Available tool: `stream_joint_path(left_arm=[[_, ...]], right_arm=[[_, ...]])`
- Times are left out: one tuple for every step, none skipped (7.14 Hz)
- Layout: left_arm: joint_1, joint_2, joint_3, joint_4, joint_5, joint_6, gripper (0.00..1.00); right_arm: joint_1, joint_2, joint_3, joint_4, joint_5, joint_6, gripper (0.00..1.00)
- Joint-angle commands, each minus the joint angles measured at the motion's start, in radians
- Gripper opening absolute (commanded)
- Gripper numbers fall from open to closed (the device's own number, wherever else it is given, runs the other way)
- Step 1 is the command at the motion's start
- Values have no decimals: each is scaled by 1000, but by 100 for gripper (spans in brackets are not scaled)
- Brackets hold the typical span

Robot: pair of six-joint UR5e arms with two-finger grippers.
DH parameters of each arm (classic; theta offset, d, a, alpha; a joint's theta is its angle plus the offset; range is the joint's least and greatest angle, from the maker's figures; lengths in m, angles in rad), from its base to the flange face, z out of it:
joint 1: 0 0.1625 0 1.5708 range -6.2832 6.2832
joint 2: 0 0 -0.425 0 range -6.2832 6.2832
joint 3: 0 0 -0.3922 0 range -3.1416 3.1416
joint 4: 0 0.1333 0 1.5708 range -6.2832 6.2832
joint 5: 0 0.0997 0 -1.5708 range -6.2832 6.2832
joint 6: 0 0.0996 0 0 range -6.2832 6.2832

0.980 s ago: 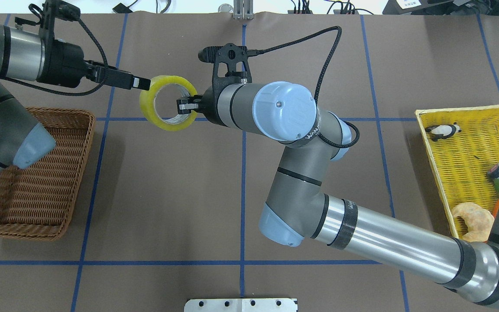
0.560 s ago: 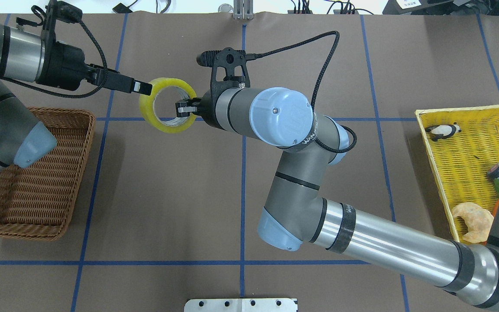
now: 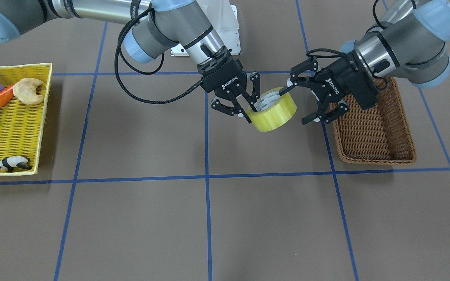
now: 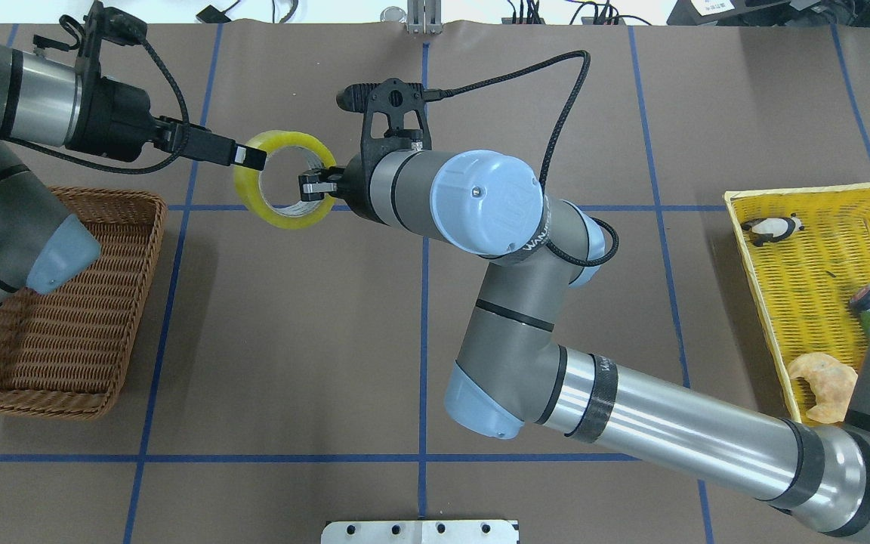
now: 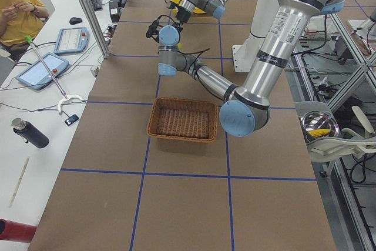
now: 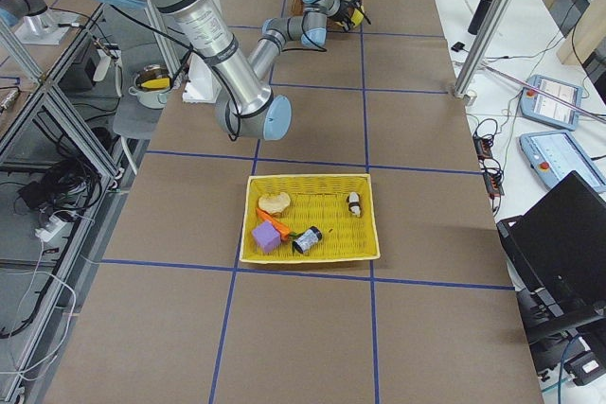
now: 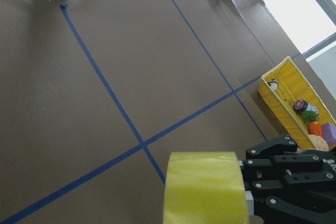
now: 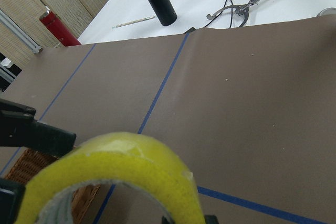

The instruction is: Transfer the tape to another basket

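The yellow tape (image 3: 274, 112) hangs above the table, left of the middle in the overhead view (image 4: 284, 217). My right gripper (image 3: 243, 111) is shut on the roll's wall, one finger inside the core and one outside, as the overhead view (image 4: 311, 184) also shows. My left gripper (image 3: 298, 103) is open at the roll's opposite side. One of its fingertips (image 4: 251, 156) is at the rim and the other stands clear. The brown wicker basket (image 3: 373, 132) sits empty under my left arm (image 4: 65, 325). The left wrist view shows the tape (image 7: 205, 187) close up.
The yellow tray-basket (image 3: 14, 117) at my far right holds a croissant, a carrot, a purple block, a small bottle and a panda figure. Blue tape lines cross the brown table cover. A white base plate (image 4: 420, 531) sits at the near edge.
My right arm has carried the tape a little to the left, toward my left gripper. My left gripper has stayed at the roll's rim, still open.
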Motion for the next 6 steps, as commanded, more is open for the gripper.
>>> stream_joint_path(left_arm=[[4, 1, -6, -1, -2, -2, 98], [4, -1, -10, -1, -2, 0, 90], [4, -1, -9, -9, -2, 3, 61], [7, -1, 0, -41, -2, 3, 35], [14, -1, 4, -61, 0, 1, 17], [20, 1, 4, -61, 0, 0, 0]], right_arm=[[-3, 2, -1, 0, -9, 0, 0], [-3, 2, -3, -1, -18, -2, 0], [-3, 2, -4, -1, -18, -2, 0], [-3, 2, -4, 0, -18, 0, 0], [-3, 2, -1, 0, -18, 0, 0], [-3, 2, -1, 2, -18, 0, 0]])
